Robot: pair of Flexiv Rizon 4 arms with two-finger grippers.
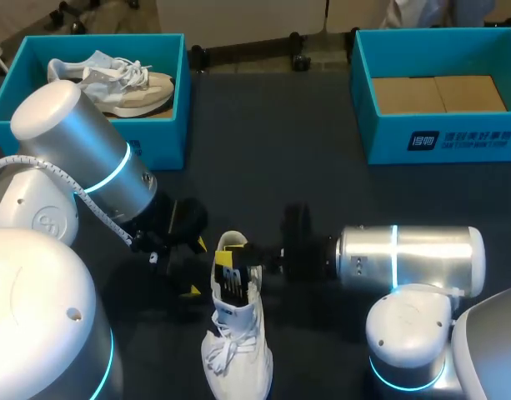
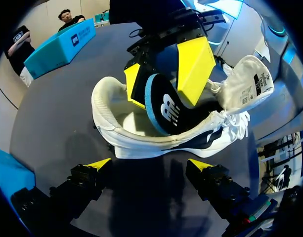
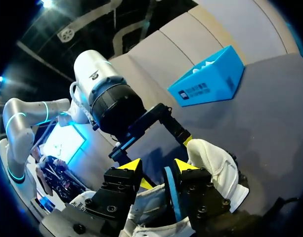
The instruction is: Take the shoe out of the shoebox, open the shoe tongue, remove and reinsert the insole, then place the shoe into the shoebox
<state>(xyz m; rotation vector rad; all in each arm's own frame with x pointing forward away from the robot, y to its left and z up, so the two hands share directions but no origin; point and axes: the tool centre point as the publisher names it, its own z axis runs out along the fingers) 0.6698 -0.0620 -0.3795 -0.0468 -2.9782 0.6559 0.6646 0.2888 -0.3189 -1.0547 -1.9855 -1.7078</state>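
From above, the job in hand looks to be the insole. Work it along the length of the shoe (image 1: 237,350), not sideways, so it does not buckle against the collar. The shoe stands on the table with its heel toward the arms, well apart from the blue shoebox (image 1: 167,108). Your right gripper (image 1: 232,268) reaches into the heel opening, and your left gripper (image 1: 197,267) sits just beside the heel.

In the left wrist view, the left fingers are spread and hold nothing – the shoe lies ahead of them, not between them. It is light and may lift, so bring them in to steady the heel. The right gripper is clenched on the insole (image 2: 163,111), which stands on edge, half out of the heel with its front end down inside. The tongue (image 2: 250,84) is folded forward, clear of the opening.

In the right wrist view, the insole's blue edge runs between the yellow tips – how squarely they bite is hard to tell here.
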